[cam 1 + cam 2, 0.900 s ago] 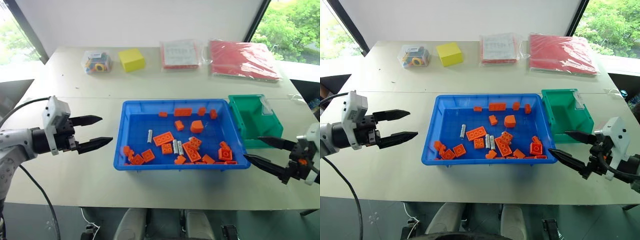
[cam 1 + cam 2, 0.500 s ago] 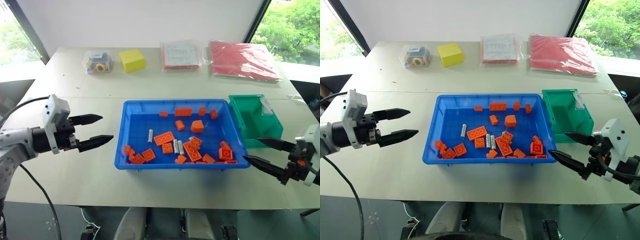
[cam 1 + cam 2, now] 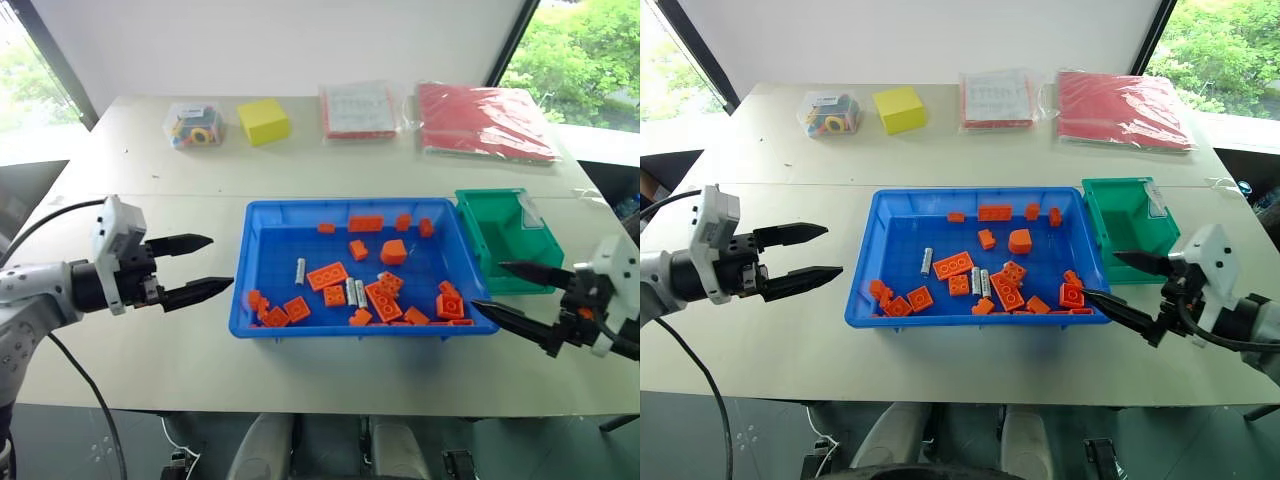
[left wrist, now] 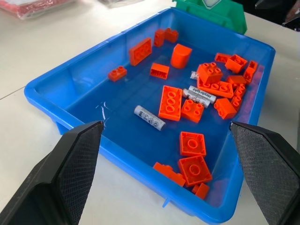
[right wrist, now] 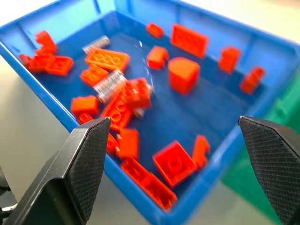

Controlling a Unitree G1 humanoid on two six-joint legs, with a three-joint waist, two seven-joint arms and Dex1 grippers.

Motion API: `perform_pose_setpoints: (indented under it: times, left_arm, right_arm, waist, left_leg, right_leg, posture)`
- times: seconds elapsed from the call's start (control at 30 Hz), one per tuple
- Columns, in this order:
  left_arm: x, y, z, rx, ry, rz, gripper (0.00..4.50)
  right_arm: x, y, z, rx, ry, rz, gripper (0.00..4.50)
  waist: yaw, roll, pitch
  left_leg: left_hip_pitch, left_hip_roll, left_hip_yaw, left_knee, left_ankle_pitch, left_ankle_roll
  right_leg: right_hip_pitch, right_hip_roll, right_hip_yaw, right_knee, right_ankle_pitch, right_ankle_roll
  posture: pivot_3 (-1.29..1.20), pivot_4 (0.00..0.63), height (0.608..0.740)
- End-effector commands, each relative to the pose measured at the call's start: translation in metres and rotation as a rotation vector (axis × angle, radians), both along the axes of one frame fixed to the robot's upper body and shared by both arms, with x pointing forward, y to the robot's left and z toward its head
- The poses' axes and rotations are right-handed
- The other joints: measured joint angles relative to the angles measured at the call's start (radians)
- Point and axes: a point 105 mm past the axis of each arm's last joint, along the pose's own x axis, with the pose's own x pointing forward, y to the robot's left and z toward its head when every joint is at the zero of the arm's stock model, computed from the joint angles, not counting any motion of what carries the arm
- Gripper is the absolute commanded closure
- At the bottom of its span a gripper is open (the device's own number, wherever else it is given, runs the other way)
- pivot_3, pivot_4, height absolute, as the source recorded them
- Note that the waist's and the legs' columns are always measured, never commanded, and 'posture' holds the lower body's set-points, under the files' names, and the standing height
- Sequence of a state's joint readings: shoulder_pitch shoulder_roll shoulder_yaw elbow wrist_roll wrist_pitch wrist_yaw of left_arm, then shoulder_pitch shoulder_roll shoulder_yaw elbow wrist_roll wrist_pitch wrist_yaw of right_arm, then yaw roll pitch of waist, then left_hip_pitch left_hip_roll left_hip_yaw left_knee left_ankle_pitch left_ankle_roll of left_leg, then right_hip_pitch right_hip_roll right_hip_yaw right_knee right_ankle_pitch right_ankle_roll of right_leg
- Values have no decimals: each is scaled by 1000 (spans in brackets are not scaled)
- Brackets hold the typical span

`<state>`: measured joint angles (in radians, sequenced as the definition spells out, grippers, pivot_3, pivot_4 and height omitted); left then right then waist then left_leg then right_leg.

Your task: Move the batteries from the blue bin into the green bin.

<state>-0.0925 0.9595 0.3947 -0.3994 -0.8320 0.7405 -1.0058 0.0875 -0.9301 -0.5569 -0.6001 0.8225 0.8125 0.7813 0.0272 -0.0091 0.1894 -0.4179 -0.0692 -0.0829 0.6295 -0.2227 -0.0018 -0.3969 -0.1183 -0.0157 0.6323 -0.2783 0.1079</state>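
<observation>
Pale table [image 3: 150, 340] by windows; blue bin [image 3: 262, 225] centre frame, green bin [image 3: 510, 240] touching its right end. Batteries [image 3: 300, 271] on bin floor, lower middle, among orange bricks [image 3: 327, 277]. Likely light, rigid, smooth, prone to roll: pinch mid-barrel, across axis. Left gripper [image 3: 200, 268] and right gripper [image 3: 1118, 280] both spread wide, empty, outside bin ends

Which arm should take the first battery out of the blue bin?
Probably right. The right tool, open, sits at the blue bin's corner beside the green bin, so carrying is short. The left tool, also open, hangs outside the opposite wall. The batteries lie mid-bin.
</observation>
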Motion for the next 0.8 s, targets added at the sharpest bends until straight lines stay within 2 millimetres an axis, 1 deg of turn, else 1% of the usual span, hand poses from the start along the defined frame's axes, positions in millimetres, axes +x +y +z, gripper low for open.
perform_pose_setpoints:
  times: [0.03,0.1,0.13,0.17,0.2,0.27,0.33,0.43,0.53,0.6,0.7,0.8]
  left_arm:
    - [-2,2,15,13,-43,-18,0]
    - [-1,3,16,14,-43,-18,0]
    - [0,4,16,13,-42,-18,0]
    - [0,4,16,12,-41,-18,0]
    - [0,4,15,12,-41,-19,0]
    - [1,6,14,15,-40,-17,0]
    - [1,8,14,18,-43,-13,0]
    - [-1,10,16,12,-43,-8,0]
    - [-3,12,16,15,-40,-5,0]
    - [-4,14,15,21,-39,-3,0]
    - [-6,15,14,24,-39,2,0]
    - [-7,15,15,22,-45,7,0]
  right_arm:
    - [28,32,11,12,1,-20,37]
    - [53,51,12,45,31,-64,37]
    - [64,66,12,85,51,-63,37]
    - [70,83,10,104,83,-44,37]
    - [74,94,10,112,106,-30,37]
    - [77,119,1,74,142,20,37]
    - [80,148,-18,42,210,59,37]
    - [77,180,-36,32,291,114,37]
    - [78,192,-43,32,322,119,37]
    - [80,196,-46,23,323,120,37]
    - [89,216,-49,43,344,128,37]
    - [93,226,-50,44,346,144,37]
  waist:
    - [-15,0,0]
    - [-17,-1,-1]
    - [-25,-2,-1]
    - [-27,-1,0]
    - [-29,-1,-1]
    - [-23,-1,-1]
    - [-22,-1,-1]
    - [-29,-1,-1]
    - [-38,-1,0]
    - [-42,-1,0]
    - [-46,-1,-1]
    - [-48,-1,-1]
  left_leg:
    - [-1,0,0,0,0,0]
    - [-2,0,0,0,0,0]
    - [-1,1,-1,0,0,0]
    - [-1,1,-1,-1,0,0]
    - [-3,1,0,-1,1,0]
    - [-8,1,-1,-2,1,-1]
    - [-10,-1,-1,-2,4,-6]
    - [-10,-2,1,-2,4,-6]
    - [-10,-4,1,-1,3,-3]
    - [-8,-4,1,0,2,-3]
    - [-5,-3,1,1,4,-4]
    - [-2,-1,1,-1,5,-4]
  right_leg:
    - [-1,0,0,0,1,0]
    - [-1,0,0,0,1,0]
    - [-2,0,0,0,1,0]
    - [-2,1,0,0,1,0]
    - [-5,1,0,0,1,0]
    - [-10,1,0,4,3,2]
    - [-13,0,0,6,4,4]
    - [-13,0,1,5,4,4]
    - [-13,0,1,7,5,6]
    - [-13,1,2,8,6,8]
    - [-13,1,3,14,6,7]
    - [-13,5,4,17,6,6]
  posture:
    - [0,150,736]
    - [0,150,736]
    - [0,150,736]
    - [0,150,736]
    - [0,150,736]
    - [0,150,736]
    - [0,150,736]
    - [0,150,736]
    - [0,150,736]
    - [0,150,736]
    - [0,150,736]
    - [0,150,736]
